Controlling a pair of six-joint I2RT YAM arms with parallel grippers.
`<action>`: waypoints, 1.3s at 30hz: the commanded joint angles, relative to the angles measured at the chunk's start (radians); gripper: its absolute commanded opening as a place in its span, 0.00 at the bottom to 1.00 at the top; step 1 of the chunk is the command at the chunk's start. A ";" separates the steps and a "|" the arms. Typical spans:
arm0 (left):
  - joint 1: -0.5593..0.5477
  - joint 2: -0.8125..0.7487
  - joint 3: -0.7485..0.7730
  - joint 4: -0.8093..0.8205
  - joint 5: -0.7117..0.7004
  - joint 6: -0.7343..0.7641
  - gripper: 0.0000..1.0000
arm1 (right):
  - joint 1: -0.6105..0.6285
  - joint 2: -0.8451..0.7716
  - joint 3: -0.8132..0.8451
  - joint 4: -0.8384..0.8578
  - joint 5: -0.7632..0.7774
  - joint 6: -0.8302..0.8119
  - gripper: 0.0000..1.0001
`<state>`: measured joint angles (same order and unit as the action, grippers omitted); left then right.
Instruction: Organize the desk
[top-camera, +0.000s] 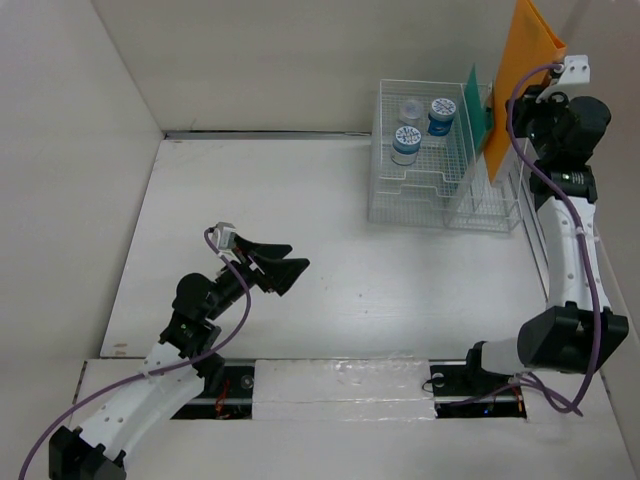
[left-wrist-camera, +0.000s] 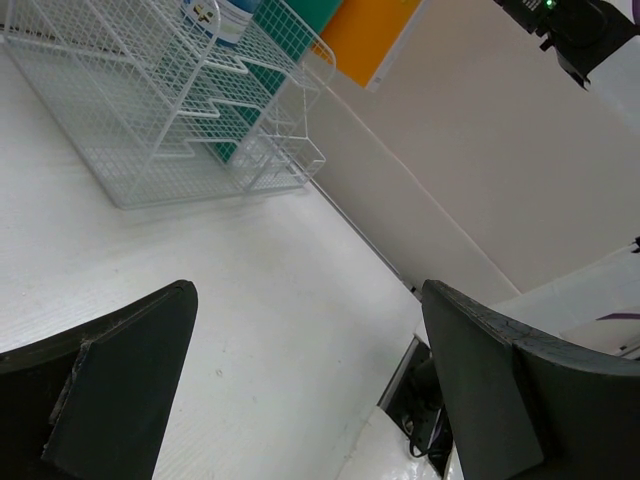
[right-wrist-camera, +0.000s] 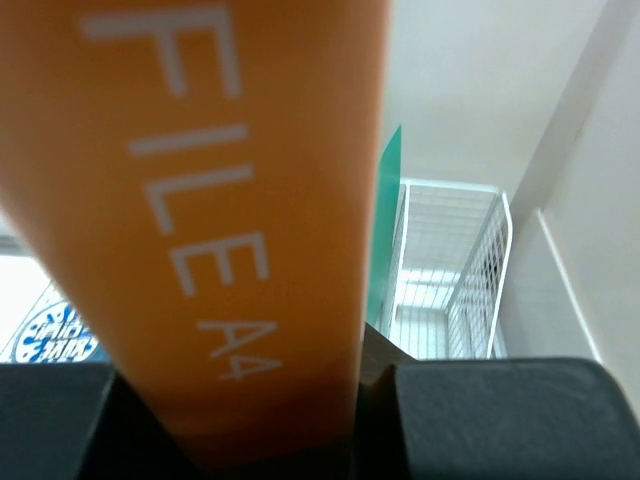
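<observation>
Three jars (top-camera: 441, 117) and green folder (top-camera: 474, 100) racked in far-right corner; orange folder (top-camera: 522, 65), clenched by right tool (top-camera: 520, 105), awaits slotting; left tool (top-camera: 272, 262) released.

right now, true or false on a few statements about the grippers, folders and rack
1. The right gripper is shut on the orange folder. True.
2. The left gripper holds a pen. False: it is open and empty.
3. The green folder stands in the wire rack. True.
4. The three jars stand on the bare desk. False: they sit inside the wire rack.
</observation>
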<state>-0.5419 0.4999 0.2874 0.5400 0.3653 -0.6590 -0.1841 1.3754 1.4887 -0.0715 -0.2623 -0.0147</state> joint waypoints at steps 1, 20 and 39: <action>-0.003 -0.004 0.001 0.034 0.000 0.015 0.92 | -0.008 -0.012 -0.030 0.217 -0.069 0.002 0.00; -0.012 0.042 -0.004 0.066 0.027 0.009 0.91 | -0.017 0.031 -0.367 0.719 0.012 0.142 0.00; -0.012 0.065 -0.005 0.084 0.035 0.016 0.91 | 0.034 0.152 -0.484 0.972 0.098 0.082 0.00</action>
<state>-0.5488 0.5747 0.2874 0.5644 0.3855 -0.6586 -0.1665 1.5196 1.0019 0.7380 -0.1528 0.0696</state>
